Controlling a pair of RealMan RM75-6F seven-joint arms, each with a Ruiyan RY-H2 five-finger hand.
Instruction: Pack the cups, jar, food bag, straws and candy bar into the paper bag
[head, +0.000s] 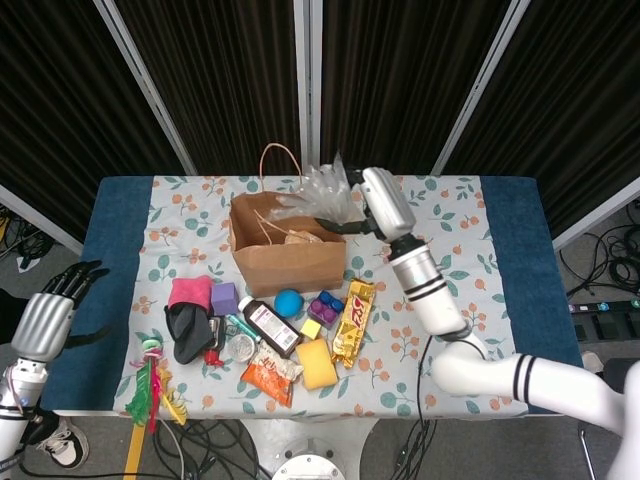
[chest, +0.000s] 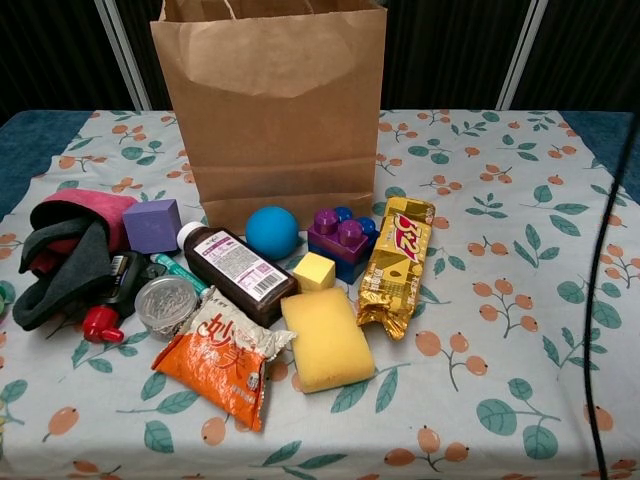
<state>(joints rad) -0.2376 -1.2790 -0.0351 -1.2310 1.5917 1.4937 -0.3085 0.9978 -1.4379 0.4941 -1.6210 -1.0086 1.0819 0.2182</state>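
Backdrop: dark ribbed panels with pale metal struts stand behind the table (head: 455, 215), whose floral cloth has blue strips at both ends.
Paper bag: the paper bag (head: 287, 243) stands upright and open-mouthed at the middle of the table; what lies inside is only dimly visible in the head view, and the chest view cuts off its top edge.
Right hand: the right hand (head: 372, 203) hangs above the paper bag's right rim, gripping a bundle of clear plastic (head: 322, 194); whether that bundle is cups or a wrapper is hard to tell. The bundle stretches from the hand leftward over the bag's mouth. The chest view shows none of this, only a thin black cable down its right edge.
Left hand: the left hand (head: 45, 315) hovers far left of the paper bag, off the table edge, fingers spread and holding nothing.
Candy bar: the gold candy bar (chest: 397, 263) lies flat just right of the bag's front, long axis running from the bag toward the near edge, tilted slightly.
Food bag: the orange food bag (chest: 222, 361) lies front-left of the paper bag, long axis slanting.
Feathery toy: the green, red and yellow feathery toy lies far front-left of the bag, at the near edge, pointing toward it.
Clutter: a yellow sponge (chest: 326, 338), brown bottle (chest: 240, 270), blue ball (chest: 272, 232) and purple bricks (chest: 342, 240) sit before the bag.
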